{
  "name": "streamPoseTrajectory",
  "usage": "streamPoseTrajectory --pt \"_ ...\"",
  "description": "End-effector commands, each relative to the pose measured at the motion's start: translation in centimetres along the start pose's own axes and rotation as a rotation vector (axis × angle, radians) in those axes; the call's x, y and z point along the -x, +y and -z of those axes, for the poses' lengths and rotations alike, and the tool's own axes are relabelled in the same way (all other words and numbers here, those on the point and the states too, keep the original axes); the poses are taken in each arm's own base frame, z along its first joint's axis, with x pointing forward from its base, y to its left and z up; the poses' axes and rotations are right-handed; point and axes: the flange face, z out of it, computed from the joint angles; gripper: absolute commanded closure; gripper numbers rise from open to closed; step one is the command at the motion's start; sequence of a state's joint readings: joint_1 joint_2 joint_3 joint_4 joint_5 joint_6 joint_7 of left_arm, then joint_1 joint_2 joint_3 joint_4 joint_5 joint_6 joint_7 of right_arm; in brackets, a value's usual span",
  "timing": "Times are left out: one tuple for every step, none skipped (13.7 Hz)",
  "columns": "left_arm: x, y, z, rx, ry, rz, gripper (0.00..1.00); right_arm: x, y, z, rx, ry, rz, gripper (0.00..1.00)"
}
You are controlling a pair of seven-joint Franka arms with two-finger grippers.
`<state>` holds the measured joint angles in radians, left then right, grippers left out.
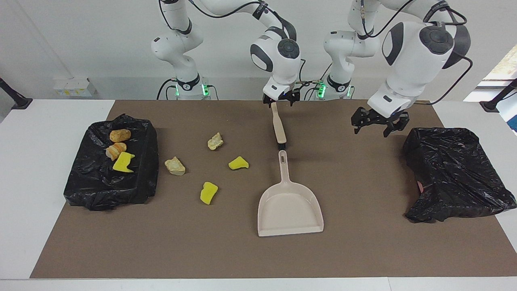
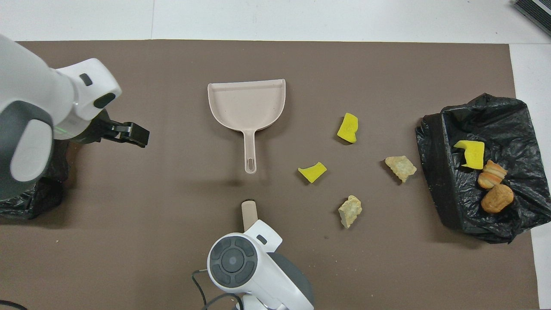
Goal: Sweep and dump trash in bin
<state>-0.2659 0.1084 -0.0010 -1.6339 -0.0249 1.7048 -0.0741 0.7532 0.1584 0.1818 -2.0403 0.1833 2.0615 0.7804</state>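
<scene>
Trash lies loose on the brown mat: two yellow chunks (image 1: 238, 163) (image 1: 208, 192) and two beige lumps (image 1: 215, 141) (image 1: 175, 166). A brown lump (image 1: 120, 135), a striped lump (image 1: 116, 150) and a yellow chunk (image 1: 123, 162) rest on the black-bagged bin (image 1: 101, 190) at the right arm's end. The beige brush (image 1: 278, 125) lies flat, nearer to the robots than the dustpan (image 1: 290, 210). My right gripper (image 1: 279, 100) hangs open over the brush handle's end. My left gripper (image 1: 379, 123) is open and empty over the mat.
A second black-bagged bin (image 1: 452, 173) sits at the left arm's end, beside the left gripper. The dustpan's handle (image 2: 250, 155) points toward the robots, in line with the brush (image 2: 249, 212). White table (image 1: 40, 161) borders the mat.
</scene>
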Motion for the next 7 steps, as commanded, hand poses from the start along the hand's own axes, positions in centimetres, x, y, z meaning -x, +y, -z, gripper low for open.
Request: streamPoseTrajectory --pt "0.0 4.3 -1.6 0.026 0.013 0.056 0.00 2.0 2.2 -2.5 0.011 -0.026 -0.023 0.00" --pt "-0.1 6.8 -2.6 0.033 0.011 0.062 0.00 3.1 1.7 -2.7 0.017 -0.024 0.001 0.00" --pt "-0.3 8.5 -3.5 0.035 0.009 0.077 0.00 3.1 1.7 -2.6 0.015 -0.022 -0.006 0.03" --pt "-0.8 10.1 -4.9 0.034 0.012 0.087 0.00 3.2 1.6 -2.6 0.015 -0.023 -0.009 0.06" --pt "-1.1 11.9 -6.1 0.035 0.018 0.089 0.00 3.3 1.6 -2.6 0.016 -0.024 -0.013 0.09" --pt "-1.5 13.8 -7.6 0.038 0.028 0.104 0.00 3.6 1.6 -2.7 0.019 -0.024 -0.007 0.16" --pt "-1.9 15.4 -9.1 0.043 0.040 0.123 0.00 3.6 1.6 -2.7 0.020 -0.025 -0.009 0.34"
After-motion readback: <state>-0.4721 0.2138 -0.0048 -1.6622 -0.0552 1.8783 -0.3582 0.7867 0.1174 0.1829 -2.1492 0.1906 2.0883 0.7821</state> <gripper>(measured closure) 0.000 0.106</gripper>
